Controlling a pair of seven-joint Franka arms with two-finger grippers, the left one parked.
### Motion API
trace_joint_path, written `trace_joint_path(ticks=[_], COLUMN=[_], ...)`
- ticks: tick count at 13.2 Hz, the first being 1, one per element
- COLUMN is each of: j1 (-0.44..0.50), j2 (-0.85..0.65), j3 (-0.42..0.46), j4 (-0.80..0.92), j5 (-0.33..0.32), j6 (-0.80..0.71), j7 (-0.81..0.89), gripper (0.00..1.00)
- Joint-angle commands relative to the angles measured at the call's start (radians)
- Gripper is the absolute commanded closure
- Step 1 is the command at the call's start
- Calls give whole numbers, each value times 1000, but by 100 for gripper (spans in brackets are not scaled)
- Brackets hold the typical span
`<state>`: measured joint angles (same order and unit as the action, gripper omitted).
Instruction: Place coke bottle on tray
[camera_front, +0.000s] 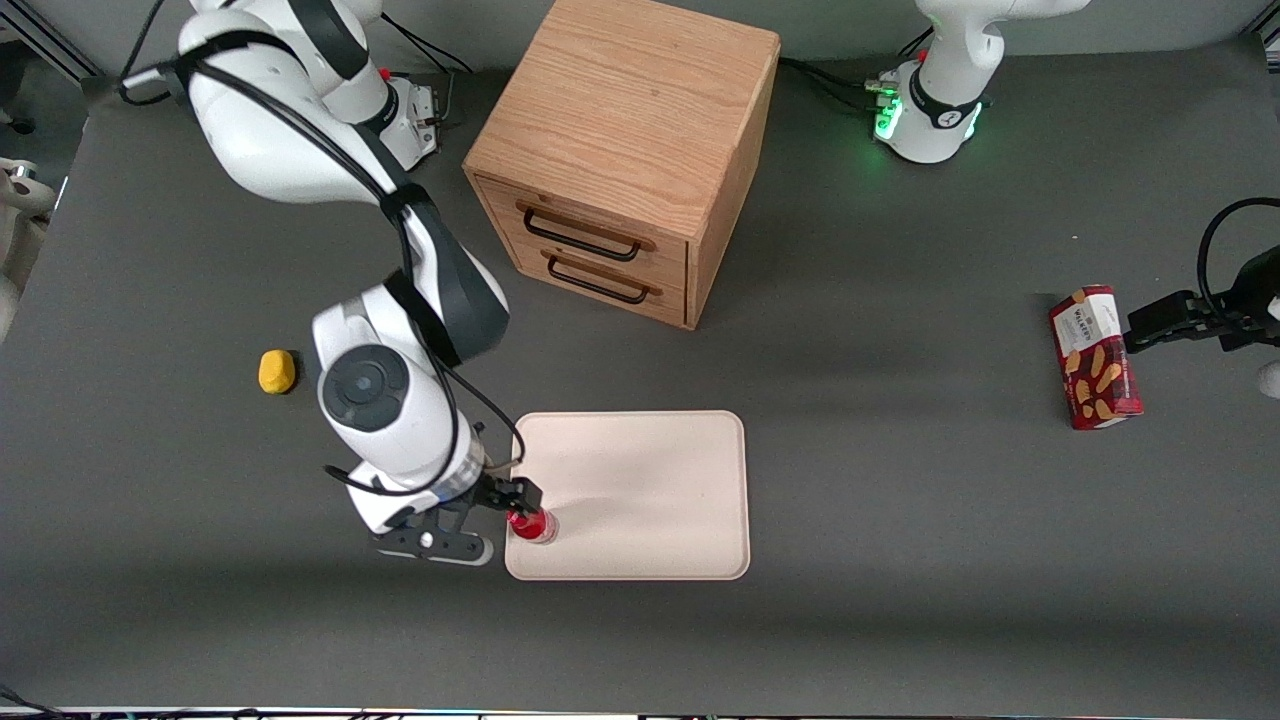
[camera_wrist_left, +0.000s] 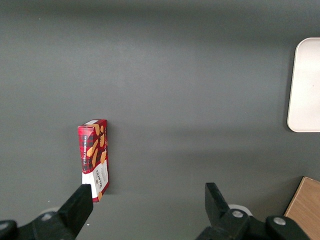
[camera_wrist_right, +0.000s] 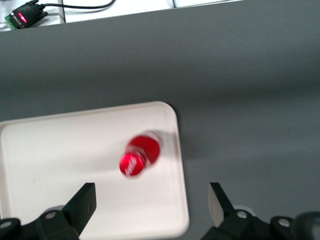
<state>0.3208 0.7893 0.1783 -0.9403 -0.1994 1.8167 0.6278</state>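
Going across your front view: a yellow lump (camera_front: 277, 371) lay on the gray table (camera_front: 900, 560) toward the working arm's end, well apart from everything else. Next came your gripper (camera_front: 512, 497), well above the tray's (camera_front: 660, 480) edge on the working arm's side. In the right wrist view its fingers (camera_wrist_right: 85, 202) were spread wide, clamping nothing, with the coke bottle (camera_wrist_right: 140, 156) below them and free of both.

The coke bottle (camera_front: 531, 525) stood upright inside the tray, red cap up, close to the corner nearest the front camera on the working arm's side. It was the only thing the tray (camera_wrist_right: 60, 165) held; the rest of its cream surface was bare.

Farther from the camera than the tray sat the wooden drawer cabinet (camera_front: 625, 150), both drawers shut, contents not visible.

Toward the parked arm's end, a red biscuit box (camera_front: 1095, 357) lay flat on the table, well apart from the tray.
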Motion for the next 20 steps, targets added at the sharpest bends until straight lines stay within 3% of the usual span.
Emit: trace_joint_path(ticks=[1, 5, 8, 10, 13, 17, 20], j1=[0, -14, -17, -49, -89, -186, -218], j2=[-168, -336, -425, -500, -637, -741, -788], j3=[3, 1, -49, -88, -207, -253, -260], j4=[-32, -34, -51, -132, -293, -466, -589], j5=[-17, -18, -8, 4, 154, 167, 202], j6=[-213, -468, -539, -534, -493, -401, -314], j7=[-3, -29, -146, -299, -446, -640, -654], gripper=[0, 0, 0, 0, 0, 0, 0])
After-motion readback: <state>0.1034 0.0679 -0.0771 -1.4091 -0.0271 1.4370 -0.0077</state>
